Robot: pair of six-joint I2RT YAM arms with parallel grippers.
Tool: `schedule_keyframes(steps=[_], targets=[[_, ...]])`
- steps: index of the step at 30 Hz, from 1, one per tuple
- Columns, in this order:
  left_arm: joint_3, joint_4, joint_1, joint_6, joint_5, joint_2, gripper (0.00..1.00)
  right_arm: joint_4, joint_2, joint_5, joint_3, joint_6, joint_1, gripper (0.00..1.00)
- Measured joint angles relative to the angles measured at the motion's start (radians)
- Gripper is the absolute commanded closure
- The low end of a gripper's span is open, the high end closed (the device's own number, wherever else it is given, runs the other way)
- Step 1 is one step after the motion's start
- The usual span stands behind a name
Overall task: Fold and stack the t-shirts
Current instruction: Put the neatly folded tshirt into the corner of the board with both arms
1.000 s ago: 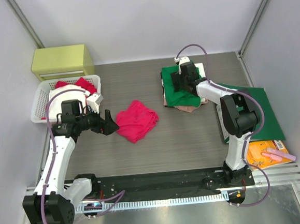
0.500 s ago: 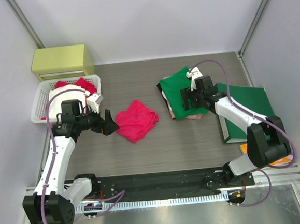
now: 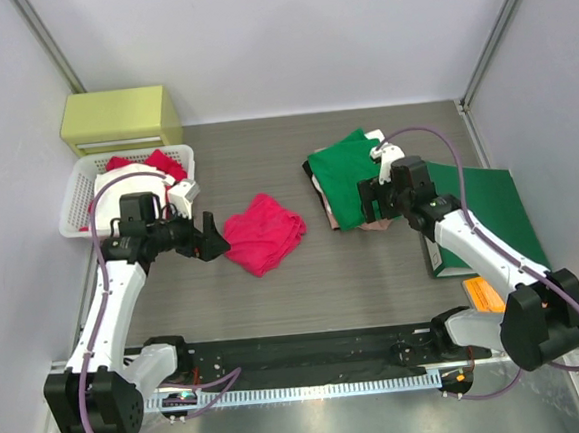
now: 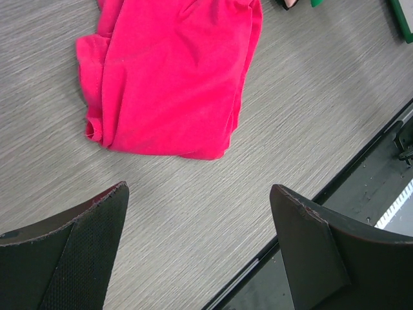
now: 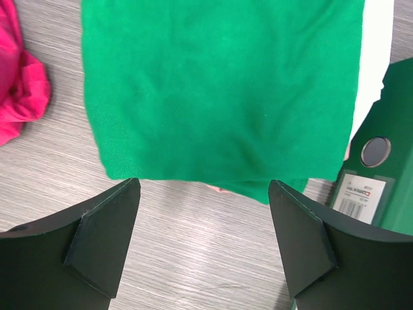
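Note:
A crumpled pinkish-red t-shirt lies mid-table. My left gripper hovers just left of it, open, with bare table between its fingers. A folded green t-shirt lies flat at the back right. It rests on a pale beige-pink t-shirt, of which only a sliver shows. My right gripper is open and empty at the green shirt's near right edge. The red shirt's edge shows at the left of the right wrist view.
A dark-green folder lies right of the stack, partly under my right arm. A white basket holding more clothes and a yellow-green drawer box stand at the back left. An orange packet lies at the near right.
My right arm has drawn back from over the green shirt toward the near right, and the shirt now lies flat. The left arm has not moved.

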Motion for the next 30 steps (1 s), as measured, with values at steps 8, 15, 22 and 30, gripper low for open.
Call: schedule_keyframes(steps=[8,15,22,30], targets=[[0.000,0.000,0.000,0.000,-0.008,0.032,0.09,-0.048,0.152,0.051,0.194,-0.019,0.000,0.09],[0.000,0.000,0.000,0.000,-0.031,0.045,0.09,-0.170,0.544,0.087,0.798,-0.007,0.000,0.08],[-0.004,0.000,0.000,0.004,-0.047,0.011,0.09,-0.258,0.656,0.086,0.857,0.024,0.000,0.08],[-0.004,0.000,0.000,0.004,-0.046,0.035,0.09,-0.286,0.666,0.077,0.795,0.036,0.000,0.07]])
